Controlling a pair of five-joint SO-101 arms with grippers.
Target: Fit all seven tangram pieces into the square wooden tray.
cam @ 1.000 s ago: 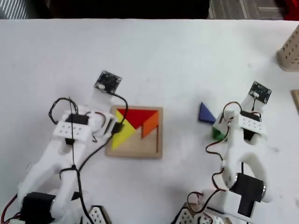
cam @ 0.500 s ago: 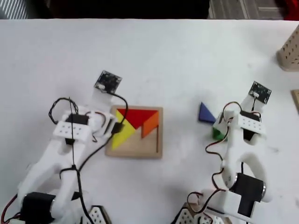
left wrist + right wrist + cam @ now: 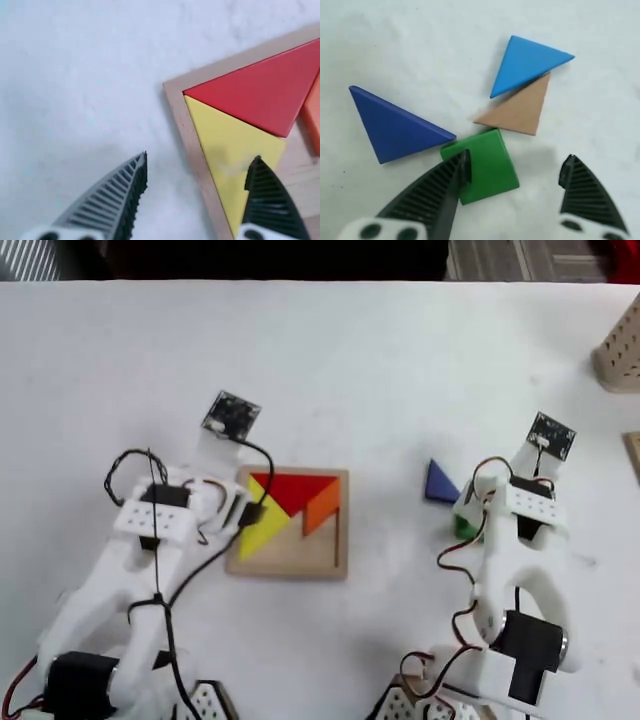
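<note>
The tray (image 3: 176,107) is rendered in pale matt wood. The red triangle (image 3: 260,95), yellow triangle (image 3: 225,145), orange piece (image 3: 313,120), green square (image 3: 487,170), dark blue triangle (image 3: 395,125) and light blue triangle (image 3: 525,62) are coated in smooth satin paint. The tan triangle (image 3: 520,112) is left looking like bare matt wood. The ribbed fingers of the left gripper (image 3: 200,157) and right gripper (image 3: 519,155) are formed in matt plastic. The desk (image 3: 350,370) is surfaced in white, matt, faintly mottled material.

white table (image 3: 330,360); pale perforated wooden block (image 3: 622,358) at far right edge
</note>
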